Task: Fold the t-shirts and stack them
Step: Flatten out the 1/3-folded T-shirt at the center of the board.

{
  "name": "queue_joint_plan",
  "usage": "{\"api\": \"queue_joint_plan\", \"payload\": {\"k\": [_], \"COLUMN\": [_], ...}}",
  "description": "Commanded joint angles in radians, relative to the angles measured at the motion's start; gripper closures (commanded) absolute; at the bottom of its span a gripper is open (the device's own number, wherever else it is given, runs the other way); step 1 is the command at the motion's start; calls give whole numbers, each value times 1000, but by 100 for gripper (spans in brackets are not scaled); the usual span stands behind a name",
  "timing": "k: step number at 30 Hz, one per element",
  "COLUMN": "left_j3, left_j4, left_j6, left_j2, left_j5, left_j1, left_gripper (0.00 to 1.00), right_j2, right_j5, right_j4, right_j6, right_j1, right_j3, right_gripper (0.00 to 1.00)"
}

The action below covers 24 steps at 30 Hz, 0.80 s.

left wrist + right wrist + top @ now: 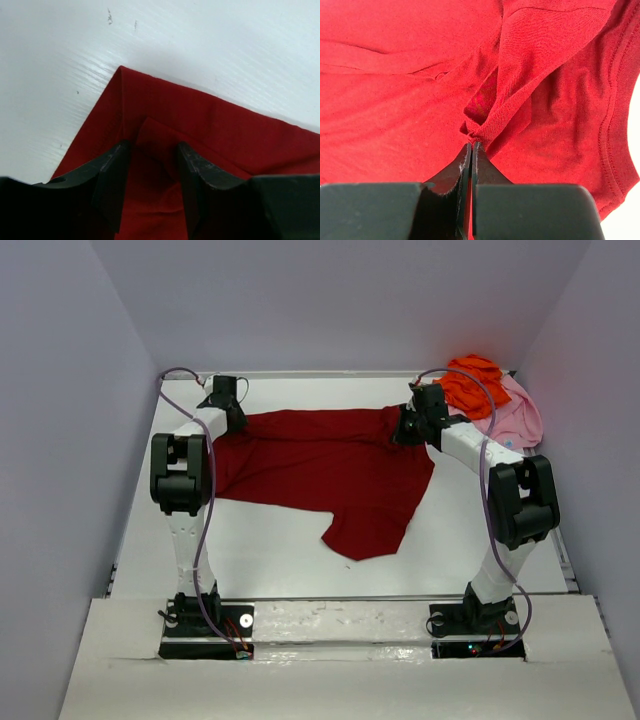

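Spreading dark red t-shirt (320, 475) across far half of surface (270, 550). Right fingers (487, 172) pinched tight on bunched fold. Left fingers (112, 175) half-spread astride hem corner, apparently gripping nothing. Risk: one-sided pull drags corner away, cloth bunches.

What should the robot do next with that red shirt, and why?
Probably close the left gripper. Its jaws stand apart over a folded corner of the dark red shirt, while the right gripper is pinched shut on the other end. With both ends held, the arms could likely lift and fold it.
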Motion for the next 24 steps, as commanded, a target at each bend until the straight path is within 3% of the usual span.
{"api": "queue_joint_plan", "payload": {"k": [1, 6, 12, 19, 24], "left_j3": [42, 39, 68, 68, 80], "left_j4": [-50, -61, -78, -72, -75], "left_j6": [26, 41, 46, 46, 50], "left_j2": [-6, -17, 12, 14, 21], "left_j5": [-81, -111, -100, -77, -74], "left_j1": [-1, -2, -4, -13, -20], "left_gripper": [45, 41, 47, 66, 87], "right_j2": [-31, -34, -37, -34, -34], "right_j5": [-14, -15, -15, -14, -14], "right_j4": [41, 41, 39, 41, 42], "right_j6": [-6, -7, -7, -7, -6], "right_j1": [7, 7, 7, 7, 7], "right_j3": [4, 2, -1, -2, -2], "right_gripper": [100, 100, 100, 100, 100]}}
